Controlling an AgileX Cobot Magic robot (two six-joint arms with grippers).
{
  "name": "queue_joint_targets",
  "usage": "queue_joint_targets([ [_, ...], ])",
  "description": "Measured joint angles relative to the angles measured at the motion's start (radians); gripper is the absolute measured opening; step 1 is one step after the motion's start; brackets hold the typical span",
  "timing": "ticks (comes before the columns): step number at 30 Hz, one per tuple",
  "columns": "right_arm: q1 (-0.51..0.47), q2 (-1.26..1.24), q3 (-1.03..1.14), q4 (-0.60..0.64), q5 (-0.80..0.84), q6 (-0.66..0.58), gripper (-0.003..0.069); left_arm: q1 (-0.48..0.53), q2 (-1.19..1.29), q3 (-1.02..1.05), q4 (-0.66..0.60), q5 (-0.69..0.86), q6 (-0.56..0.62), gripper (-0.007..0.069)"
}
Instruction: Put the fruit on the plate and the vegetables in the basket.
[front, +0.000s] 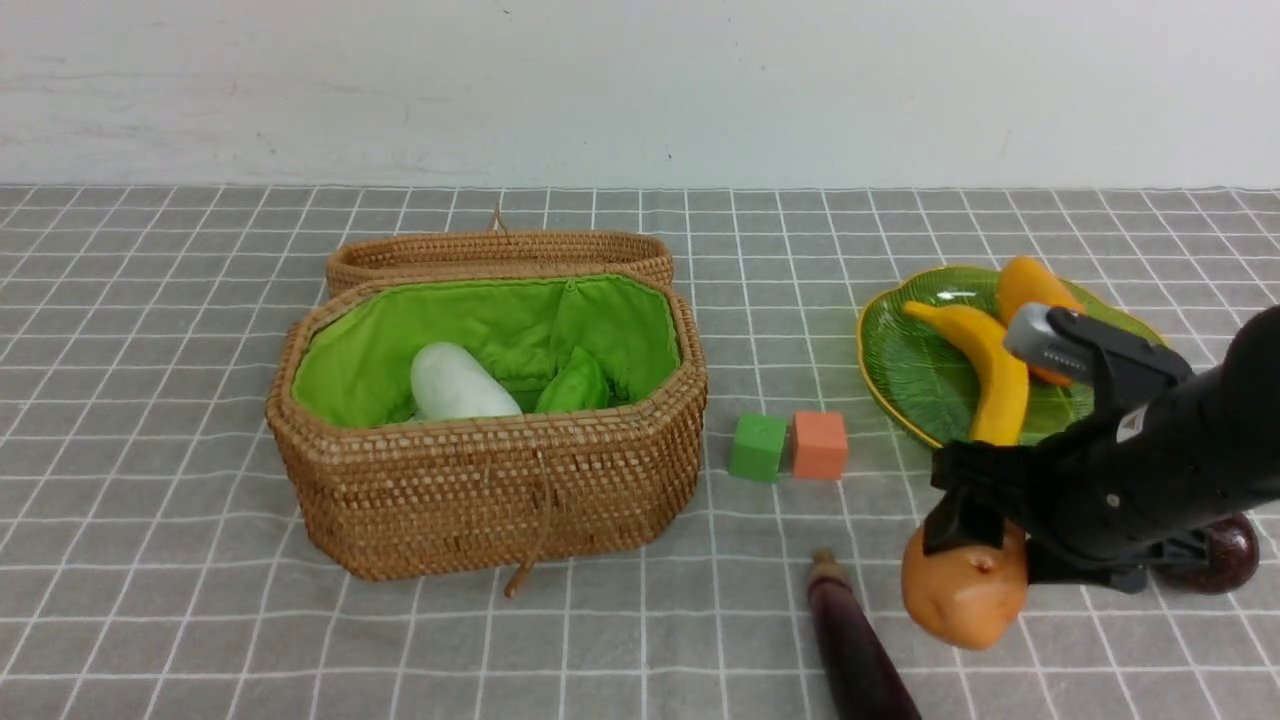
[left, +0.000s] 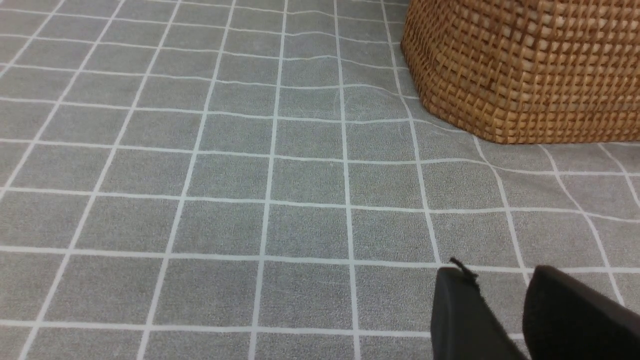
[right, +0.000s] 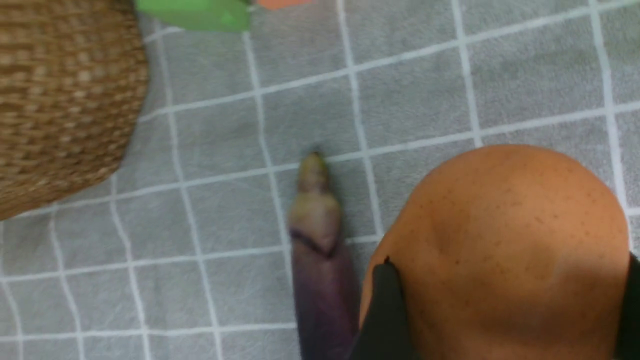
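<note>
My right gripper (front: 965, 560) is shut on the tan-orange potato (front: 965, 600), low over the cloth at the front right; whether it touches the cloth I cannot tell. In the right wrist view the potato (right: 500, 225) fills the space between the black fingers (right: 385, 310). The purple eggplant (front: 855, 650) lies just left of it. A maroon fruit (front: 1230, 555) sits behind the arm. Banana (front: 985, 370) and mango (front: 1030, 285) lie on the green plate (front: 910, 370). The open basket (front: 490, 490) holds a white vegetable (front: 455, 385) and a green gourd (front: 575, 385). My left gripper (left: 500, 272) is open and holds nothing.
A green cube (front: 757, 447) and an orange cube (front: 820, 445) stand side by side between basket and plate. The basket's woven lid (front: 500, 255) lies folded back behind it. In the left wrist view, the basket wall (left: 525, 65) is some way from the fingers.
</note>
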Motion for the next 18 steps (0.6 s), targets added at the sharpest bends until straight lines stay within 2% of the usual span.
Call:
queue_joint_targets([
  [5, 0.0, -0.001, -0.109, 0.046, 0.077, -0.107, 0.0517, 0.0, 0.0, 0.0, 0.0, 0.0, 0.0, 0.0197],
  [8, 0.0, 0.008, -0.279, 0.178, 0.125, -0.256, 0.0517, 0.0, 0.0, 0.0, 0.0, 0.0, 0.0, 0.0202],
  [11, 0.007, 0.031, -0.382, 0.254, 0.137, -0.333, 0.0517, 0.0, 0.0, 0.0, 0.0, 0.0, 0.0, 0.0204],
  [14, 0.062, 0.112, -0.549, 0.374, 0.137, -0.484, 0.0517, 0.0, 0.0, 0.0, 0.0, 0.0, 0.0, 0.0208],
  [18, 0.15, 0.254, -0.705, 0.458, 0.116, -0.604, 0.0517, 0.0, 0.0, 0.0, 0.0, 0.0, 0.0, 0.0212],
])
